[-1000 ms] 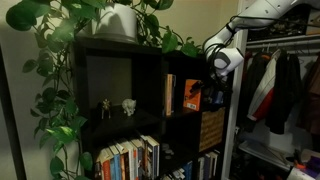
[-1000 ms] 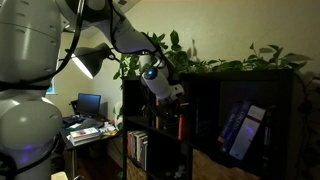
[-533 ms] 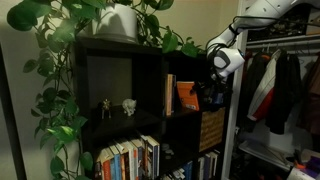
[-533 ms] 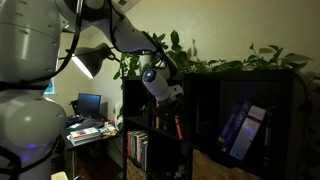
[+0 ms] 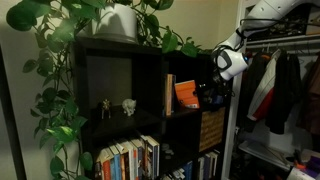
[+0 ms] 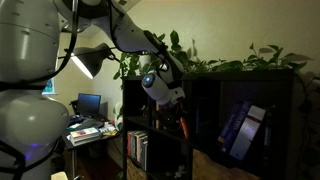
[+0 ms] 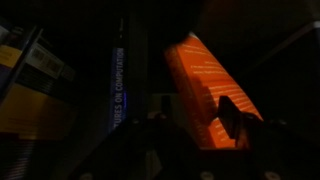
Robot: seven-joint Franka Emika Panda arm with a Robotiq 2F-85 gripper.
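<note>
Two dark fingers of the gripper (image 7: 197, 112) flank one orange book (image 7: 205, 80) — whether they pinch it I cannot tell. The book leans tilted, glossy and flat-faced, in an upper compartment of the black shelf (image 5: 150, 52). Beyond, leftward, stand one dark spine (image 7: 118, 90) with pale lettering and one yellow-and-blue book (image 7: 30, 85).

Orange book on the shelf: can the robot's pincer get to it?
Probably yes. In the wrist view the orange book leans right between the fingers of the pincer, with nothing in front of it.
</note>
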